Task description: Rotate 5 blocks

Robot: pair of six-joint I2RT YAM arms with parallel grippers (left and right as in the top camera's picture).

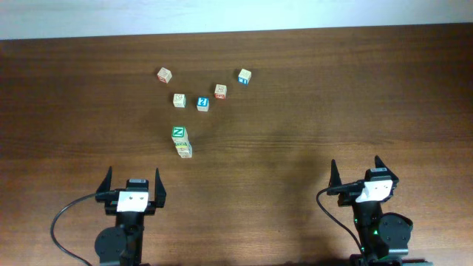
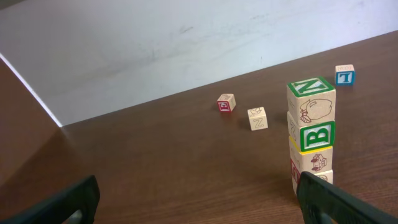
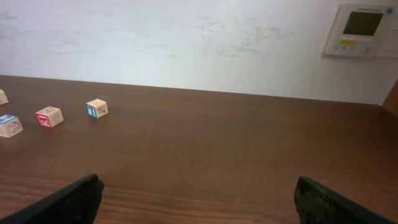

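dark brown wood-grain desk [image 1: 295, 111] meeting a white wall [image 3: 186, 37], which carries a pale control panel [image 3: 360, 30] with a small screen. ahead of the left pincer [image 1: 133, 172] stands a stack of small light-wood alphabet cubes [image 2: 314, 158]. its top cube [image 2: 309, 93] shows a green "n", the second cube [image 2: 317, 137] a green "b", the lower ones an engraved picture and a red edge. farther back, apart from the stack, lie a red-framed cube [image 2: 226, 102], a tan cube [image 2: 257, 117] engraved "z" and a blue-faced cube [image 2: 344, 75] lettered "t". left pincer and right pincer [image 1: 355, 162] both stand spread wide, pinching nothing.
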